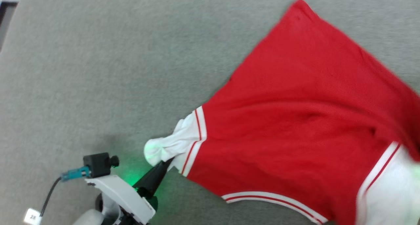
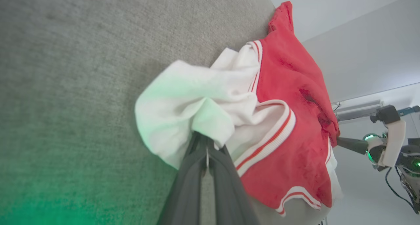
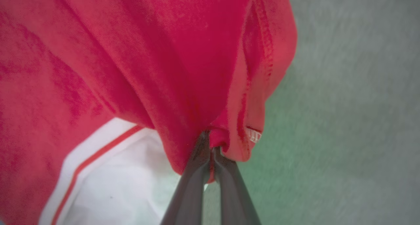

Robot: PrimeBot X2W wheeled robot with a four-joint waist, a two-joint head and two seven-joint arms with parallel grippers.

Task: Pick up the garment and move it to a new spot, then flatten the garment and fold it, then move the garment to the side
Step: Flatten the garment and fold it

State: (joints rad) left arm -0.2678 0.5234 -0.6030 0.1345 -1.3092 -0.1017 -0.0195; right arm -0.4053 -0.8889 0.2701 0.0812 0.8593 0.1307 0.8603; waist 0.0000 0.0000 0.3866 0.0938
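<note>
1. Holds the garment [image 1: 295, 120] with both hands, its red body stretched between them over the right part of the grey, cloth-covered worktop [image 1: 98, 71].
2. Pinches a bunched white sleeve in the left hand [image 1: 165, 164], with the two dark fingers clenched together on the cloth. Sits toward the near edge of the worktop, roughly midway along it.
3. Clamps a gathered fold of red cloth in the right hand [image 3: 210, 148], fingers pressed tight on it, just beside the other white sleeve with its thin red stripe.
4. Shows white-and-red striped trim along the curved hem nearest the near edge, and again where each white sleeve meets the red body.
5. Points one red corner toward the far edge, at the right.
6. Cannot tell how much of the cloth rests on the worktop and how much hangs clear of it.
7. Throws a green glow [image 1: 131, 167] onto the worktop just beside the left hand.
8. Carries a black camera block [image 1: 96, 164] with a teal plug [image 1: 74, 174] and a dark cable on the white left forearm.
</note>
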